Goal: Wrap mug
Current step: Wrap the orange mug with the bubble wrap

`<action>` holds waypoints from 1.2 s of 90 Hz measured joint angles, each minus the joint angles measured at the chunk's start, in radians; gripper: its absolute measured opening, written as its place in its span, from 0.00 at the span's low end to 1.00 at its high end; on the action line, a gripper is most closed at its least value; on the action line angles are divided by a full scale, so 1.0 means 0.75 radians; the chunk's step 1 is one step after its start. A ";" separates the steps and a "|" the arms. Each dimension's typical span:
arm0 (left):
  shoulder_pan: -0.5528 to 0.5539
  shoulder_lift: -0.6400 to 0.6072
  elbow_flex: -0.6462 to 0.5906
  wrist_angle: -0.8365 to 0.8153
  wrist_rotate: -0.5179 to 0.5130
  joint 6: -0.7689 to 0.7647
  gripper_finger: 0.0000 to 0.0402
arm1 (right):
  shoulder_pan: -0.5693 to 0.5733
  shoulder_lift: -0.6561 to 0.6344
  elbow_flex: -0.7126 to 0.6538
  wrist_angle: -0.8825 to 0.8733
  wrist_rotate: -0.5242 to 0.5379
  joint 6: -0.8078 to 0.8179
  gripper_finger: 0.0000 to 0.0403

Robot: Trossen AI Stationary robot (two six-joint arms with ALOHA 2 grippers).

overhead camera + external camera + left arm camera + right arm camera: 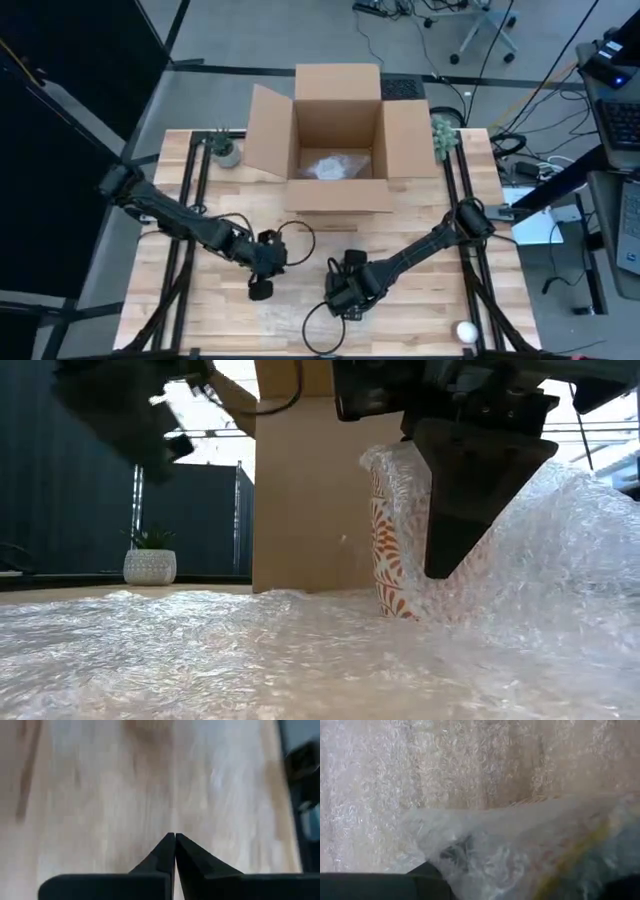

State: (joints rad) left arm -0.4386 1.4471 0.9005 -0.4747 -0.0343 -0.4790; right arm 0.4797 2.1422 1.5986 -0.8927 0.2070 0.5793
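open cardboard box [338, 140]; potted plant [225, 150]; white ball [466, 331]

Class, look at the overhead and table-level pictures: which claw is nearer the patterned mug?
Right. The right claw is at the mug, pressing bubble wrap around it; the left claw hovers apart, shut.

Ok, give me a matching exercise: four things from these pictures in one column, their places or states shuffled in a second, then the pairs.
Things:
1. mug
2. cardboard box
3. left gripper
4. small potted plant

Places or states:
A. open, at the table's far middle
B. fingers together, holding nothing
C. upright on bubble wrap, partly covered by it
D. near the table's far left corner

Pairs: 1-C, 2-A, 3-B, 4-D
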 joint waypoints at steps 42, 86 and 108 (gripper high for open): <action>0.093 0.059 -0.133 -0.022 0.009 -0.016 0.43 | -0.010 0.000 0.000 0.005 0.005 -0.020 0.40; -0.247 0.058 -0.124 -0.291 -0.155 -0.521 0.51 | -0.009 0.000 0.000 0.004 0.009 -0.031 0.40; -0.341 0.058 -0.263 -0.016 -0.238 -0.678 0.50 | -0.013 0.000 0.000 0.005 0.009 -0.034 0.40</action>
State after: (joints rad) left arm -0.6945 1.4906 0.7030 -0.4864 -0.2131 -0.9873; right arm 0.4700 2.1422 1.5986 -0.8886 0.2138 0.5537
